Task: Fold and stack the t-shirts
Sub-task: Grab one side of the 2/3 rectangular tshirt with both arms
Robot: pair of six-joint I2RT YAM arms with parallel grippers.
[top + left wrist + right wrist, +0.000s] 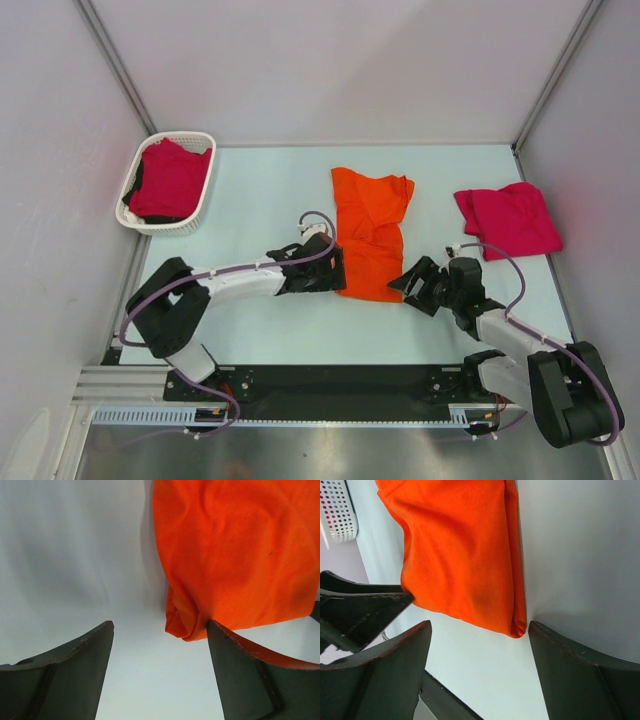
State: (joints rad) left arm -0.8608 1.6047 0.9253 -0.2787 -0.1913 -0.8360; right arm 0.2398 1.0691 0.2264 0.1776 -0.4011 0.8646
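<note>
Left gripper and right gripper gape empty, flanking the half-folded orange t-shirt. One crimson t-shirt lies folded; another t-shirt waits in the basket.

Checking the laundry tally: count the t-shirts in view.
3: orange t-shirt mid-table; crimson t-shirt at the table's right; pink-red t-shirt in the white basket, which may hide more.

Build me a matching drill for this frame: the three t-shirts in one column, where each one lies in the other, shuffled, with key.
Things:
1. orange t-shirt
2. folded crimson t-shirt
3. crumpled crimson t-shirt

Places:
a. inside the white basket, far left
b. middle of the table
c. flat on the table's right side

Pairs: 1-b, 2-c, 3-a
</note>
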